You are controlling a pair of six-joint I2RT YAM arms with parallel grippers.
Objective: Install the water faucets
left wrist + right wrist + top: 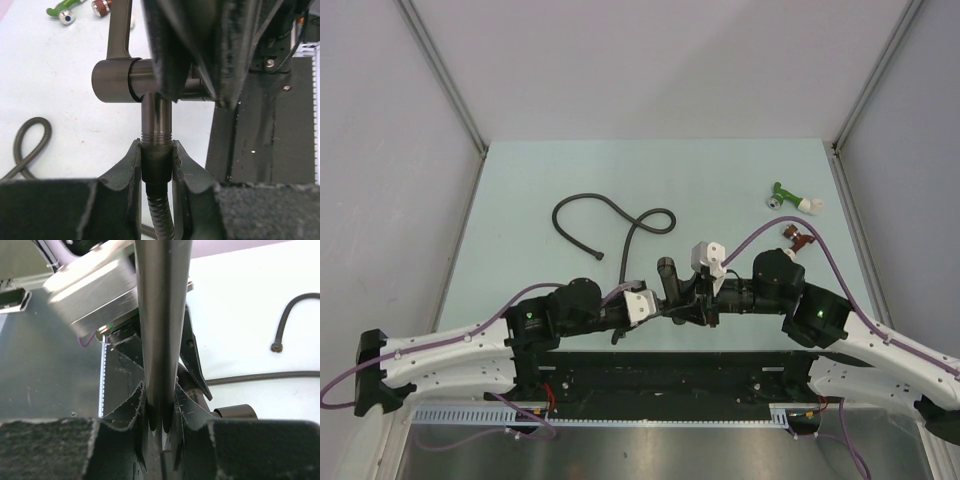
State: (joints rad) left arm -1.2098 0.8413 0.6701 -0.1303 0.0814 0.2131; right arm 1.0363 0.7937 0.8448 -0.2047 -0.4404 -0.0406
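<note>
Joining of hose and faucet seems to be the step in hand. The slim dark grey-brown metal faucet is lifted above the pale blue-green table, between the two arms and near their bases. The right gripper is closed tightly on its long thin straight arm, as the right wrist view shows, with the pads pressed on both sides of the tube. In the left wrist view the short T-shaped body lies crosswise, and one stubby end with a fine thread points down toward the left gripper. This gripper is clamped on the dark knurled nut at one end of the coiled black flexible hose. The nut touches the lower edge of the thread and looks in line with it. Whether the first turns are already engaged is not possible to tell. The other end of the hose lies free on the table. The small green fitting and the dark-red fitting, both with white ends, lie at the far right, well apart from the grippers and not mounted.

The next move probably calls for turning the nut onto the thread while the right gripper holds the faucet steady. The axis of nut and stub must be aligned, otherwise the thread can cross, and the stiff hose may also twist and pull the nut sideways
</note>
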